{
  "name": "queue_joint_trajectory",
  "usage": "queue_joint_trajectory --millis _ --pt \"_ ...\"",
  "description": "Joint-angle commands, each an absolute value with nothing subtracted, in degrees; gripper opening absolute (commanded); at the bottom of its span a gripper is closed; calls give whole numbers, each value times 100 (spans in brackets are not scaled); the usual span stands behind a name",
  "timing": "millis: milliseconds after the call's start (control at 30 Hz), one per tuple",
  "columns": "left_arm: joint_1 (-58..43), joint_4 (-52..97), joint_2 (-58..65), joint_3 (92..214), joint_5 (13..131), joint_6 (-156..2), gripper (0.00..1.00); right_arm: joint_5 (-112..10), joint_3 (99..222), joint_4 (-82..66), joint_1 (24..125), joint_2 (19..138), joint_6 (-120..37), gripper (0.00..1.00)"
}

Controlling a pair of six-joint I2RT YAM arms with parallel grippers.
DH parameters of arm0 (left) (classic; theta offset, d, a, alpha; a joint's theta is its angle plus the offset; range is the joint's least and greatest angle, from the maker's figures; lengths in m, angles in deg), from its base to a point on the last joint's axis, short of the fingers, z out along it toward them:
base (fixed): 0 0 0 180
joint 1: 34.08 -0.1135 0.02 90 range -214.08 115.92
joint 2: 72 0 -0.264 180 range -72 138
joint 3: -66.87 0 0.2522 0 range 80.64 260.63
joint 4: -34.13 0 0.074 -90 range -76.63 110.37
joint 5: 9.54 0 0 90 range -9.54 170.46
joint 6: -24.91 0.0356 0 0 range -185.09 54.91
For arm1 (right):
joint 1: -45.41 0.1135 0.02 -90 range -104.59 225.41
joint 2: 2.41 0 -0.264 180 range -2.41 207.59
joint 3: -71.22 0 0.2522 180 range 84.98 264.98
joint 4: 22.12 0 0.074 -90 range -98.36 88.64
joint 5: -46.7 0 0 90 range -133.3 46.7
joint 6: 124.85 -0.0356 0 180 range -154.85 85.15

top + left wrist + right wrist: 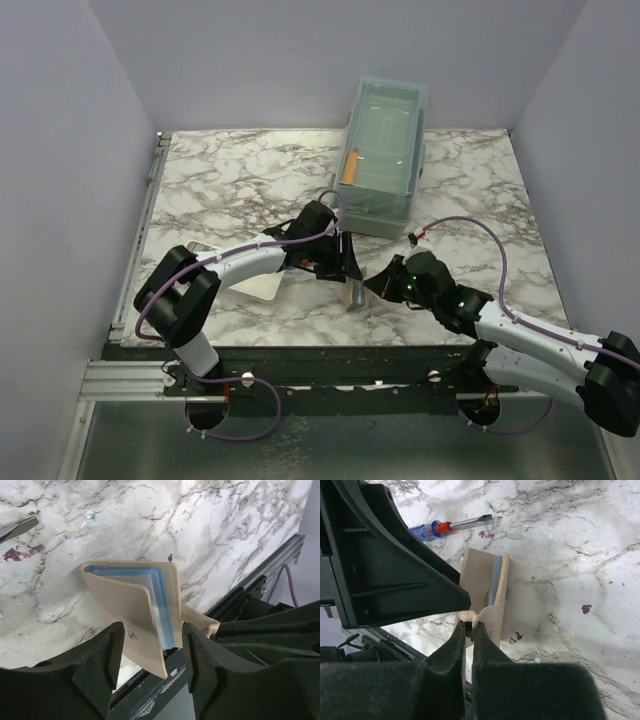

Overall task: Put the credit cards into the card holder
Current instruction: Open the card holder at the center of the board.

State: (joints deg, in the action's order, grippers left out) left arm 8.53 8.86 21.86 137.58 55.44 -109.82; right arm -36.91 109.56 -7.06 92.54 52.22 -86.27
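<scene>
The tan card holder (131, 605) is held up above the marble by my right gripper, half folded, with its light blue lining showing at the open edge. It also shows in the top view (355, 293) and the right wrist view (479, 575). My left gripper (152, 630) is open, with one finger on each side of the holder's lower corner and not pressing it. My right gripper (470, 624) is shut on the holder's small snap tab (487, 614). In the top view the left gripper (340, 262) and right gripper (385, 283) meet at the holder. No loose credit card shows.
A translucent lidded box (382, 150) stands at the back with a short orange object (348, 172) inside. A white tray (262, 287) lies under the left arm. A red-and-blue-handled screwdriver (447, 526) lies beyond the holder. The table's front rail (260, 575) is close by.
</scene>
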Motion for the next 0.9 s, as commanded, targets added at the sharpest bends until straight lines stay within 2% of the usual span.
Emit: queue_joint_trajectory --millis 0,100,333,433,533,600,700,867 --pt "880 659 2353 13943 5844 -10755 59 -3845 10942 -904 9240 5188 -8547 0" --pt "906 569 2431 13995 5921 -10711 60 -3866 10959 -919 9237 5243 -8540 0" --pt "909 348 2297 13899 6331 -10623 31 -3618 11015 -478 9235 5229 -8558 0" --pt "914 318 2226 13869 6435 -10561 20 -2886 11377 796 9234 5446 -9003 2" --pt "910 288 2275 13907 6377 -10502 7 -2072 12133 2627 9235 6077 -9669 20" --pt "910 296 2324 13929 6343 -10487 1 -1901 12484 3118 9246 6376 -9588 31" --pt "907 296 2383 13992 6264 -10484 0 -2017 12828 3166 9269 6528 -9009 41" --pt "902 296 2330 13972 6303 -10470 0 -2060 13340 3190 9446 6557 -8591 50"
